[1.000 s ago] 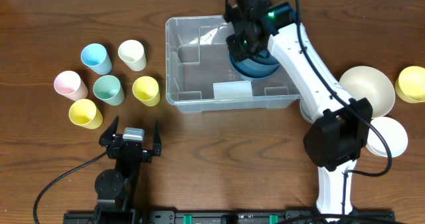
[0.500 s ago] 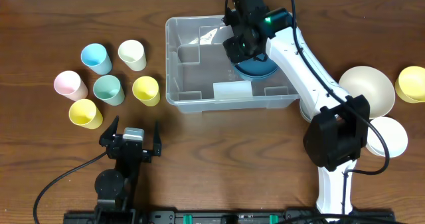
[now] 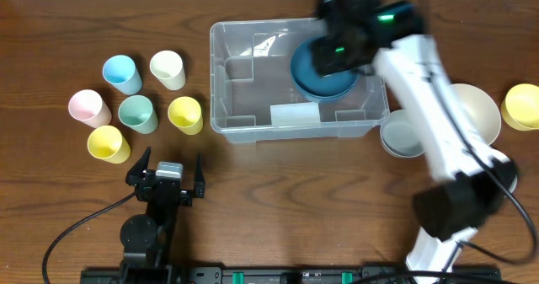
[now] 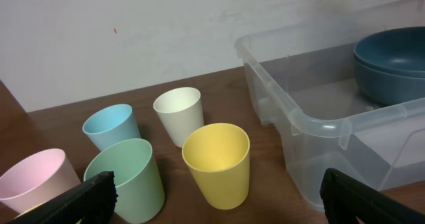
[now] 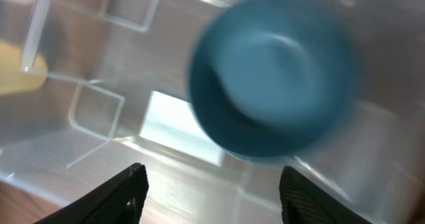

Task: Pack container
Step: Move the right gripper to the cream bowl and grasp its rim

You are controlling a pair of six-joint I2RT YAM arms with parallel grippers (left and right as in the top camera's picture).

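Container point(image 3: 253, 125) holding stacked blue bowls point(image 4: 392, 54) at right end. Right gripper point(image 5: 212, 179) above, spread wide, empty. Left gripper point(image 4: 217, 184) likewise agape, grasping nothing.

Pastel cups point(image 3: 136, 113), pale bowls point(image 3: 483, 107), wooden table point(image 3: 50, 200)

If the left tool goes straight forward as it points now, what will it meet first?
Probably the yellow cup nearest the container, centred ahead of the left tool; depth is unclear.
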